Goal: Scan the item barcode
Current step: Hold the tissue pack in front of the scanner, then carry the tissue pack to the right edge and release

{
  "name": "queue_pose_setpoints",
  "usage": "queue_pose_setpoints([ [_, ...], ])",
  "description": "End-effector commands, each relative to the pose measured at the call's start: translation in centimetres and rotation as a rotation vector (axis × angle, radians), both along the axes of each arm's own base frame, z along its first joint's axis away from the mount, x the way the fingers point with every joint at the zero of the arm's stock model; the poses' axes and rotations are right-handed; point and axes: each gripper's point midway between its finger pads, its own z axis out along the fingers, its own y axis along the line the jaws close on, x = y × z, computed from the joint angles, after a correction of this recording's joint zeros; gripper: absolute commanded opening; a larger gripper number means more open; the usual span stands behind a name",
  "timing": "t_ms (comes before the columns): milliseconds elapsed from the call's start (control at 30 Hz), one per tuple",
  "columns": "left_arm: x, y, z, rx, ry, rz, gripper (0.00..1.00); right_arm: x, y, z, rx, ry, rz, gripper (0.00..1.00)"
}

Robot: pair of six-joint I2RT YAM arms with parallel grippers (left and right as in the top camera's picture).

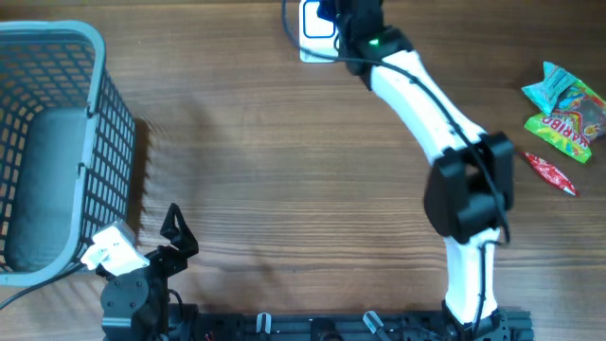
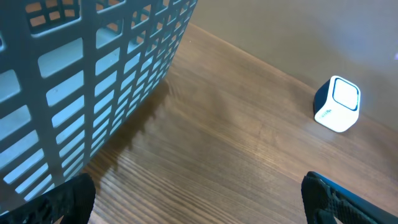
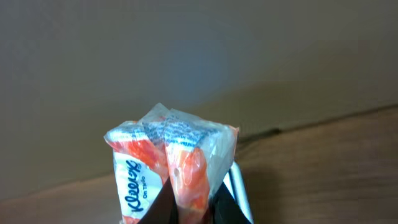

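Plainly, the pinched pack (image 3: 166, 163) reads Kleenex; a green bag (image 1: 568, 130) reads Haribo.

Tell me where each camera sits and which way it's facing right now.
Overhead: fixed above the table, looking straight down; shows basket, scanner, snack packs, left arm and right arm.
Left wrist: low beside the basket, facing across the table toward the scanner; open left gripper, fingertips in the bottom corners.
Right wrist: faces along the right gripper, shut on a tissue pack; plain wall behind.
Shared: overhead and left wrist both show basket and scanner.
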Motion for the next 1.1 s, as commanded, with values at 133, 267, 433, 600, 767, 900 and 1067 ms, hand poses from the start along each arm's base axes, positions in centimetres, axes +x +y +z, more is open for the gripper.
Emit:
queue_pose_setpoints([
  [133,0.0,0.1,0.0,0.014,-0.002,0.001,1.0,3.8,4.0,-7.9,-0.33,-0.185,0.258,0.05],
  [267,0.0,0.1,0.0,0.014,-0.002,0.001,1.0,4.0,4.0,-8.9,-0.33,-0.185,0.256,0.05],
  [433,0.0,0.1,0.0,0.014,-0.002,0.001,1.0,3.9,3.9,-6.9,-0.333,-0.214,0.25,0.04],
  [600,0.0,0.1,0.0,0.014,-0.002,0.001,1.0,0.9,-0.3,3.2,-0.38,-0.146,0.16,0.04],
  [767,0.0,0.1,0.0,0.014,-0.002,0.001,1.0,-6.8,-17.8,7.0,-0.679,0.228,-0.302,0.04],
  [900,0.0,0.1,0.0,0.014,-0.002,0.001,1.0,-11.8,-28.8,-0.7,-0.641,0.664,-0.257,0.04],
  [1067,0.0,0.1,0.0,0.014,-0.002,0.001,1.0,-13.2,-33.6,-10.5,-0.231,0.866,-0.124,0.04],
])
